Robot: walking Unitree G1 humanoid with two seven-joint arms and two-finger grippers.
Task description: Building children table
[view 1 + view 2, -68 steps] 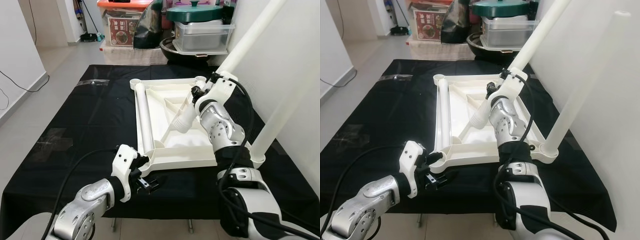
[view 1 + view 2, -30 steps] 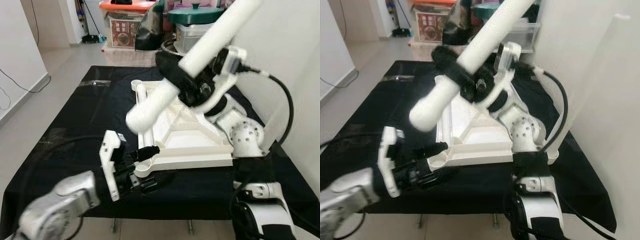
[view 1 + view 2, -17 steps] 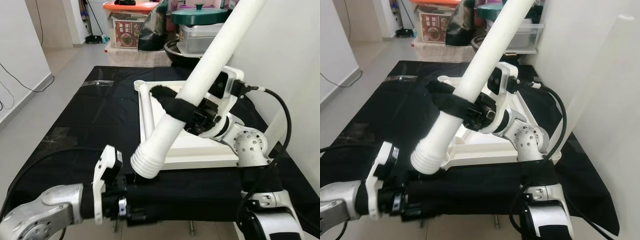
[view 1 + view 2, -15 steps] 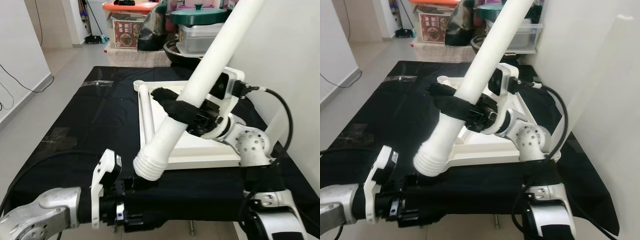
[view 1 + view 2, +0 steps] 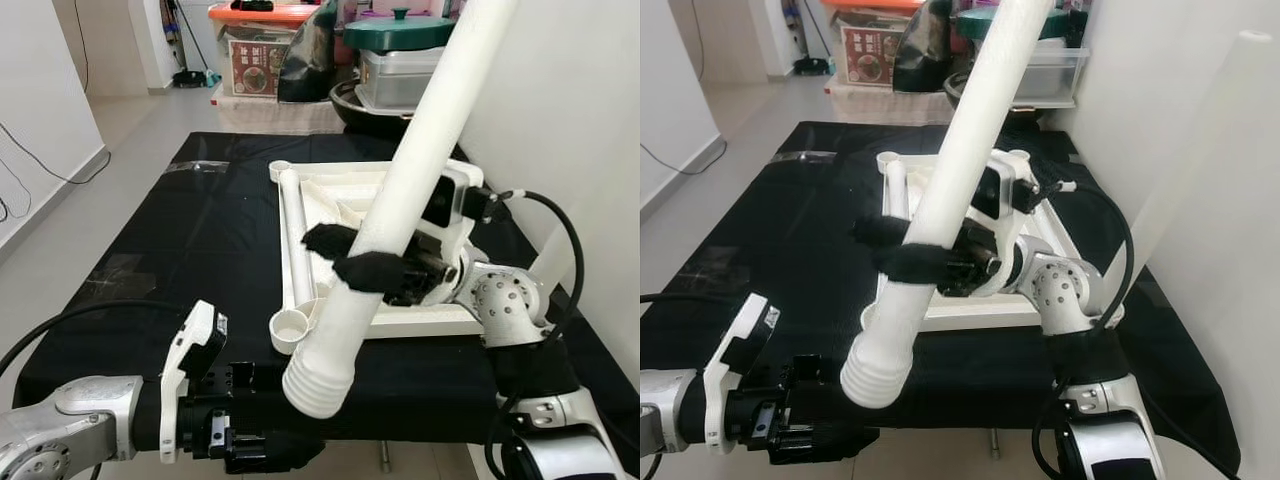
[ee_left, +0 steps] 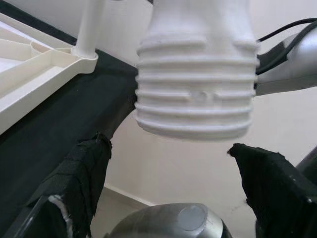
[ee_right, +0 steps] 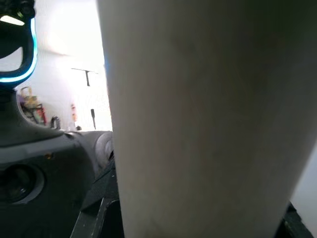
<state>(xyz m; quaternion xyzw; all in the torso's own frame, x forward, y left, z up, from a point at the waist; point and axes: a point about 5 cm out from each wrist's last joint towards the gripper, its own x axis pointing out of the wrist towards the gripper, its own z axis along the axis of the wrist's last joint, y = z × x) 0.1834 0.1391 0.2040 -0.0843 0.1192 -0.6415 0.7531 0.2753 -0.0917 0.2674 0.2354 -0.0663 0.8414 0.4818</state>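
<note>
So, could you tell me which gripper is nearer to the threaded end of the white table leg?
Left. The left gripper sits open just below the leg's threaded end, while the right gripper is clamped higher up the table leg.

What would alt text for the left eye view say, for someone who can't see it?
The right gripper holds a long white table leg slanted over an upturned white tabletop on black cloth, threaded end lowest. The left gripper waits open below it.

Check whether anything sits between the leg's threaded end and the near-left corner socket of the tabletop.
Nothing visible blocks it. The table leg, held by the right gripper, hangs with its threaded end just past the open corner socket; the left gripper waits below.
</note>
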